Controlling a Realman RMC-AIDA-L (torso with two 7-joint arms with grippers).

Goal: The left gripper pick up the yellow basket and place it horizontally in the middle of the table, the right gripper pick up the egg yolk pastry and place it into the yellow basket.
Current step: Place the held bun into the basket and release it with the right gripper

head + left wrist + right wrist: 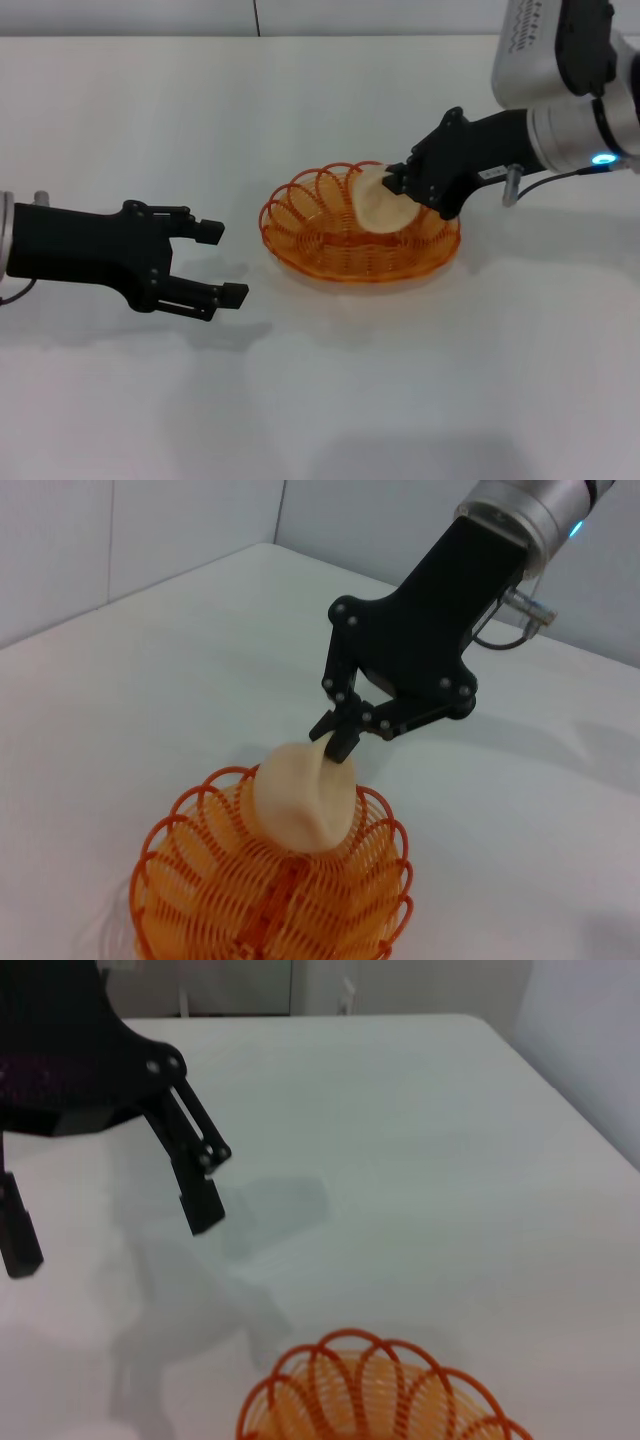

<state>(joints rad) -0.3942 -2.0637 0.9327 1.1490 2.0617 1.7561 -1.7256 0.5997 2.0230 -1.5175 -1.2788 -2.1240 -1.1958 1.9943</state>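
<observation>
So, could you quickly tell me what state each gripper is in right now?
Left gripper: open, holding nothing, beside the yellow basket.
Right gripper: shut on the egg yolk pastry, over the basket.

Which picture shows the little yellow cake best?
The left wrist view: the egg yolk pastry is large there, pinched by the right gripper over the yellow basket. The head view shows it smaller. The right wrist view misses it.

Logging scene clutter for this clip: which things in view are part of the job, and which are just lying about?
Part of the job:
- yellow basket on the table
- egg yolk pastry, held over the basket
- right gripper, shut on the pastry
- left gripper, open, beside the basket

Lying about:
- nothing visible
</observation>
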